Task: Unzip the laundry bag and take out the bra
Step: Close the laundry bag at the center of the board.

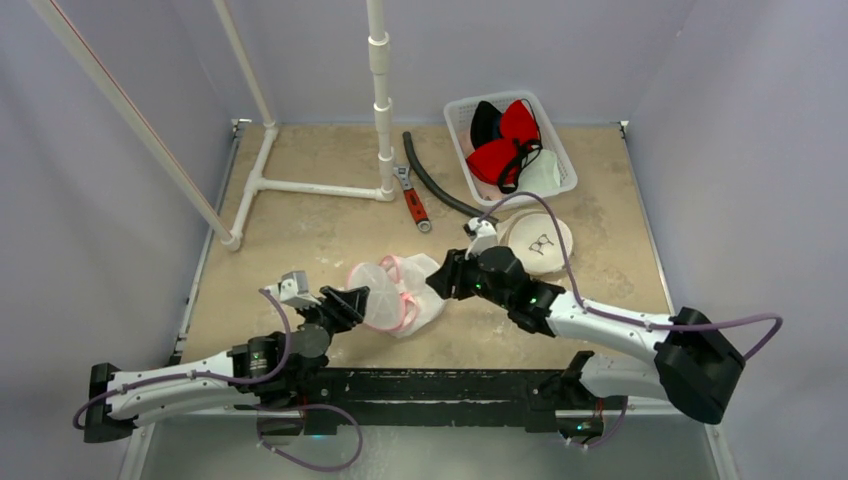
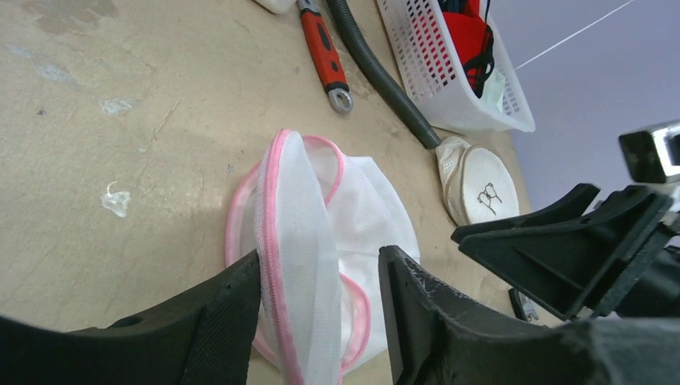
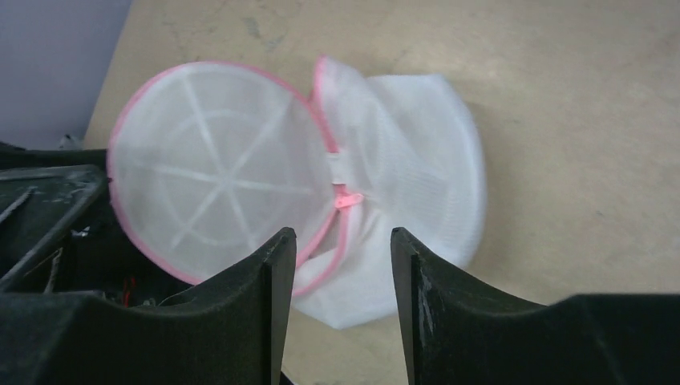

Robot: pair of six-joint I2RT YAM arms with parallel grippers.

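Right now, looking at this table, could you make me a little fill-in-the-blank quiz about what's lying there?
1. The white mesh laundry bag has ___ trim.
2. The wrench has a ___ handle.
3. The red and black garments lie in a white ___.

Missing words: pink; red; basket.

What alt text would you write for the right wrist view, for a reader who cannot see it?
A white mesh laundry bag with pink trim lies on a tan table, its pink zipper pull showing. Two black fingers stand apart, holding nothing.
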